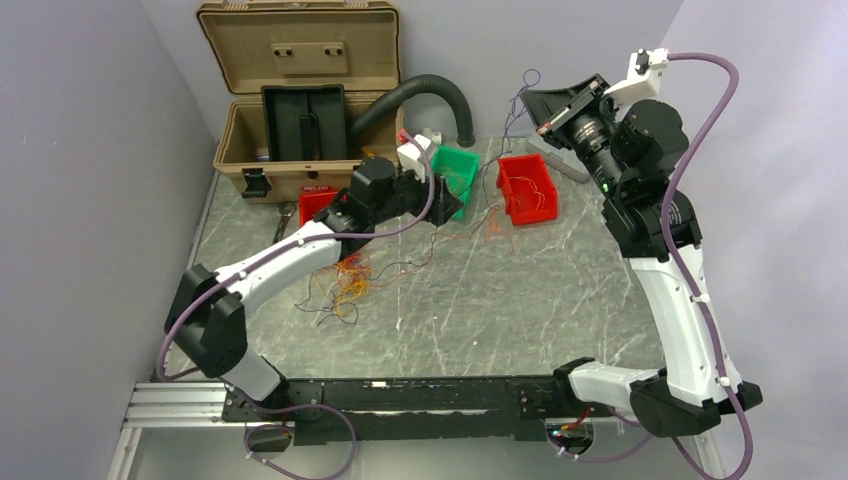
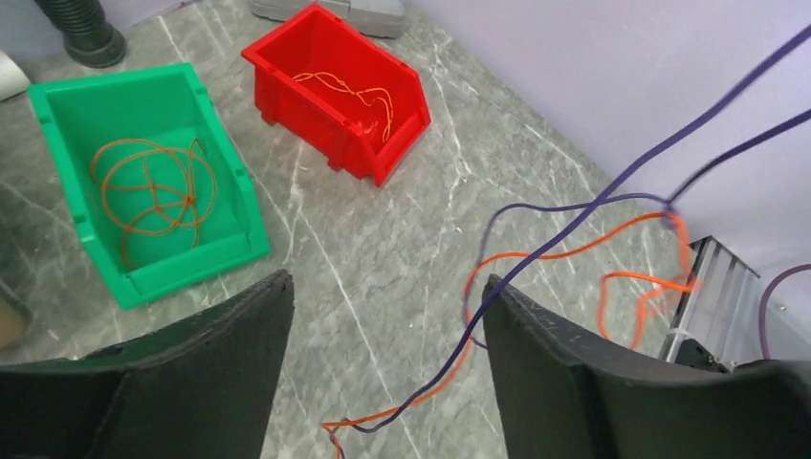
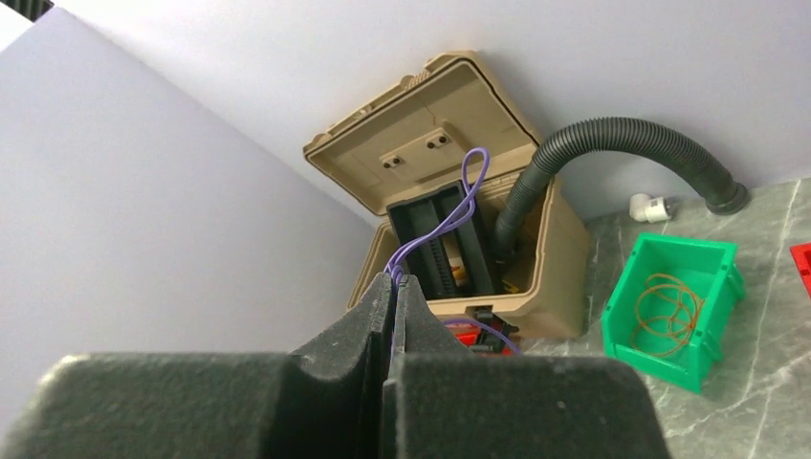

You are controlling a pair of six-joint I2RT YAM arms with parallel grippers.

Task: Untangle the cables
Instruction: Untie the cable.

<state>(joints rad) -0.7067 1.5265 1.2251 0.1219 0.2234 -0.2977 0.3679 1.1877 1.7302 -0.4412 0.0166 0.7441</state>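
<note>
A tangle of thin orange, yellow and dark wires (image 1: 345,285) lies on the table beside the left forearm. My right gripper (image 1: 530,98) is raised high and shut on a thin purple wire (image 3: 466,186), which loops above its tips (image 3: 395,282). That purple wire (image 2: 574,225) runs down, twisted with an orange wire (image 2: 574,247), and passes between the open jaws of my left gripper (image 2: 383,287). My left gripper (image 1: 447,200) hovers by the green bin, touching nothing. More loose orange strands (image 1: 495,225) lie near the red bin.
A green bin (image 2: 230,182) holds a coiled orange wire. A red bin (image 2: 287,86) holds yellow-orange wire. An open tan case (image 1: 300,100) and a black corrugated hose (image 1: 420,95) stand at the back. Another red bin (image 1: 318,205) sits under the left arm.
</note>
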